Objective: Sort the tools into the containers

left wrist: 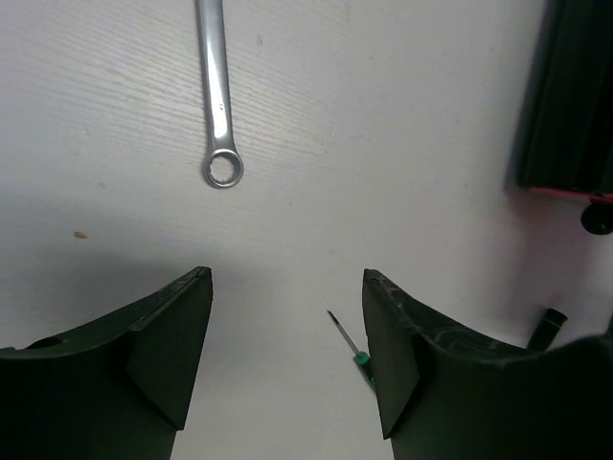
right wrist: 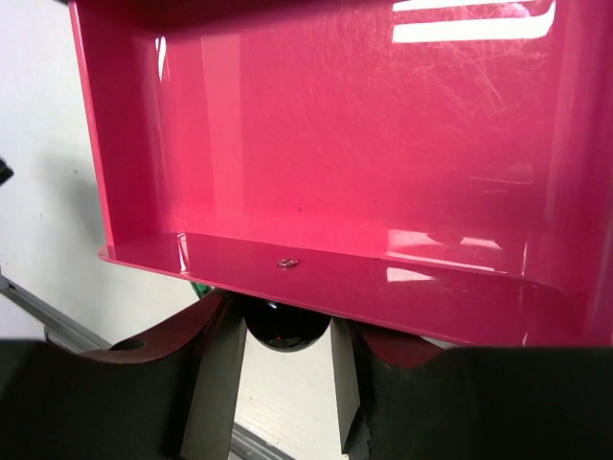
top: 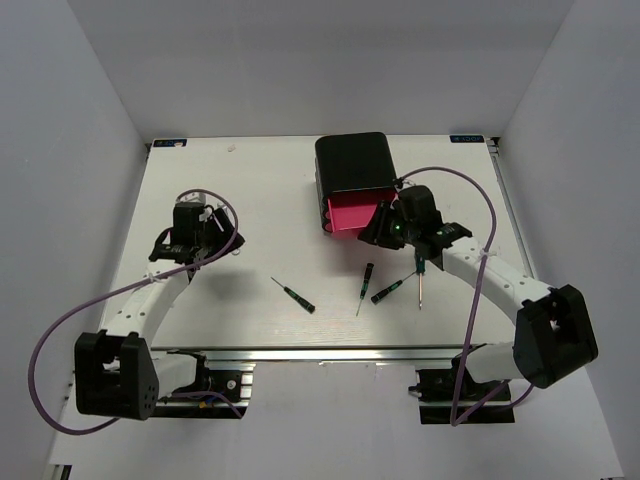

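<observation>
While my right gripper (right wrist: pixel 284 356) is clamped on the round black knob (right wrist: pixel 284 331) of the pink drawer (right wrist: pixel 316 144), that drawer stands out of the black box (top: pixel 352 162) at the far side of the table (top: pixel 250 190), with nothing lying in the part I can see. My left gripper (left wrist: pixel 285 311) hangs over the table, fingers spread, nothing between them. The silver wrench (left wrist: pixel 218 96) lies flat just ahead of the left fingers, ring end nearest me. The thin screwdrivers (top: pixel 296 295) lie loose on the near middle of the table, between the two arms, apart from the box. One of them shows its tip and green collar (left wrist: pixel 356 353) beside my left gripper's right-hand finger. Handling guess: the wrench is rigid, smooth metal, light, and it sits very low on the table. So it is likely to skid or pivot if pinched near an end, and I'd take it across the flat shank near the middle. The screwdrivers are light, stiff and round, so they will probably roll. Take them at the thicker handle, not the thin shaft. The drawer is glossy plastic and probably slides easily, so the knob is the only sensible hold.
</observation>
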You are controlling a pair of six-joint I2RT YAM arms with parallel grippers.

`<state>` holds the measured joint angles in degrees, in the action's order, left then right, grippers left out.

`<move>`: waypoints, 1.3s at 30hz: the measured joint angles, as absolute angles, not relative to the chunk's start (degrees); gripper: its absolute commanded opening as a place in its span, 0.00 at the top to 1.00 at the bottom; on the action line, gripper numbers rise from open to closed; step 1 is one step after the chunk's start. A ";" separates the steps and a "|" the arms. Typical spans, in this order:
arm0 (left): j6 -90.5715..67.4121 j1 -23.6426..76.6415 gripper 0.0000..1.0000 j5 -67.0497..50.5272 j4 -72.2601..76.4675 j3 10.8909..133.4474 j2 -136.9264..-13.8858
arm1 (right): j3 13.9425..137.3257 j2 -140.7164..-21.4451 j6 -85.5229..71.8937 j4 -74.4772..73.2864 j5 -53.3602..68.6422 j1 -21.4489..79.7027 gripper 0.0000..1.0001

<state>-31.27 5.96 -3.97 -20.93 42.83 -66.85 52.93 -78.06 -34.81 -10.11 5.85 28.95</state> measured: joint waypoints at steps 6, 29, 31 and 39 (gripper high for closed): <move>-29.17 5.96 0.26 0.60 -20.03 45.82 -72.12 | 50.76 -75.40 -35.11 -10.37 6.42 29.08 0.77; -19.00 5.96 0.45 8.91 -20.10 68.95 -106.89 | 48.84 -71.44 -31.11 -13.02 11.55 29.28 0.24; -18.48 5.96 0.47 9.65 -20.95 71.02 -109.25 | 48.84 -69.76 -30.39 -12.99 12.21 29.28 0.24; -17.47 5.96 0.53 11.38 -23.79 75.64 -113.16 | 48.84 -66.35 -27.86 -12.86 12.93 29.28 0.24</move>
<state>-17.47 5.96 11.38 -23.79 75.64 -113.16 48.84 -66.35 -27.86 -12.86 12.93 29.28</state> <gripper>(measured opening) 0.501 0.762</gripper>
